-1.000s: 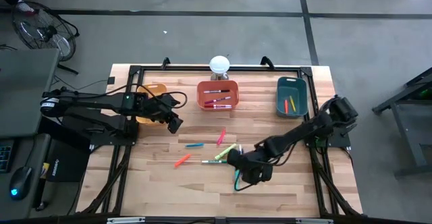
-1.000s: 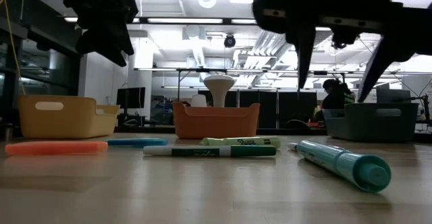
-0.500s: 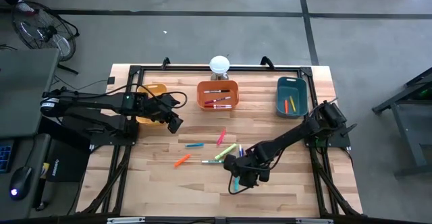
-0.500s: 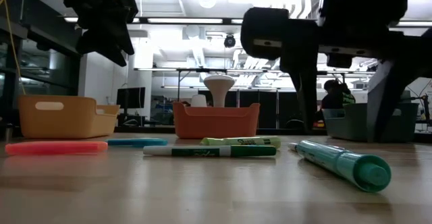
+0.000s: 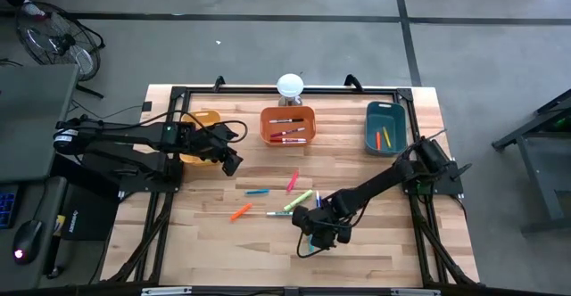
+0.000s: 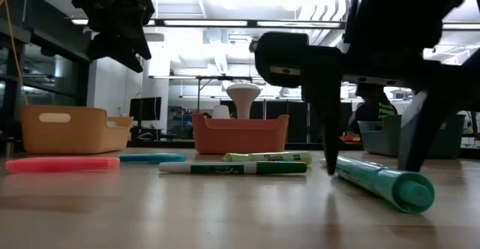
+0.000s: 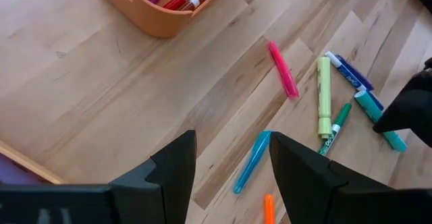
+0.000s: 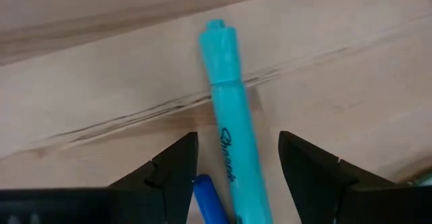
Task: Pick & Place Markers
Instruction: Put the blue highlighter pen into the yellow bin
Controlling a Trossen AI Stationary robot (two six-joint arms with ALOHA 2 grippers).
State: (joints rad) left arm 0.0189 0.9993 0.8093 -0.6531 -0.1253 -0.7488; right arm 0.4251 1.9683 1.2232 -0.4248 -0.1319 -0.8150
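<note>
Your orange bin (image 5: 288, 125) holds red markers (image 5: 287, 134), teal bin (image 5: 385, 127) two, right gripper (image 6: 369, 166) open astride the teal marker (image 8: 233, 143), left gripper (image 7: 229, 177) open, blue pen (image 8: 210, 202) in both wrist views.

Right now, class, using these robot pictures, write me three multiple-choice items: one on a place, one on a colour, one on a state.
1. Where is the right pincer?
A. Above the orange bin
B. Low over the teal marker
C. Beside the yellow bin

2. What colour is the bin at the table's far right?
A. Teal
B. Orange
C. Yellow

3. How are the right pincer's fingers?
A. Shut on a marker
B. Shut, empty
C. Open, either side of the teal marker

Answers:
1 B: the high view puts it at the teal marker.
2 A: the teal bin stands there.
3 C: the right wrist view shows a gap, with the marker between the fingers.
</note>
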